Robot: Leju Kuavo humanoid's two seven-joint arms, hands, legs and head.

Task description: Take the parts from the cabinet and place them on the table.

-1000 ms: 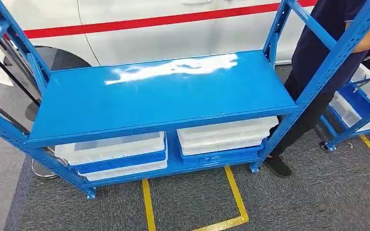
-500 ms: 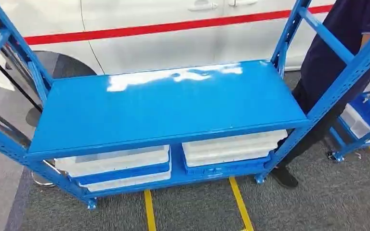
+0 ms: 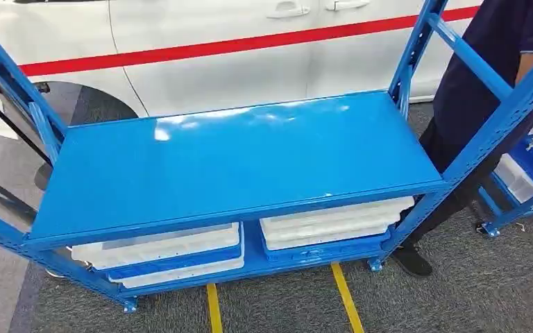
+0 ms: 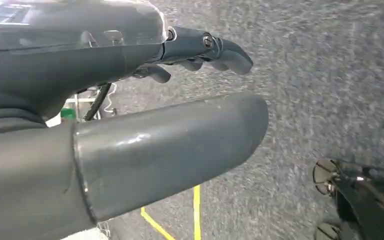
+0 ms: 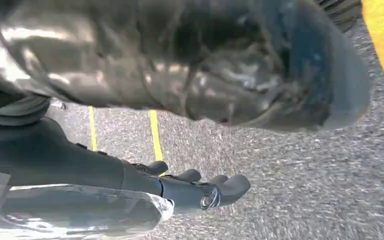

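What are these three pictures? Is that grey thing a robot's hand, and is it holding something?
A walking robot took them. The big picture is from a camera on its head, looking down at a blue rack. The top shelf is bare. White trays lie stacked on the shelf below. A person stands beside the rack, with a white car behind. The other two pictures come from cameras at its wrists. They show the left hand and the right hand hanging over grey carpet. Both hold nothing, fingers a little bent.

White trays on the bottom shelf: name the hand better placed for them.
Left, narrowly. Left hand and right hand both hang empty over carpet, but a person stands by the right tray stack.
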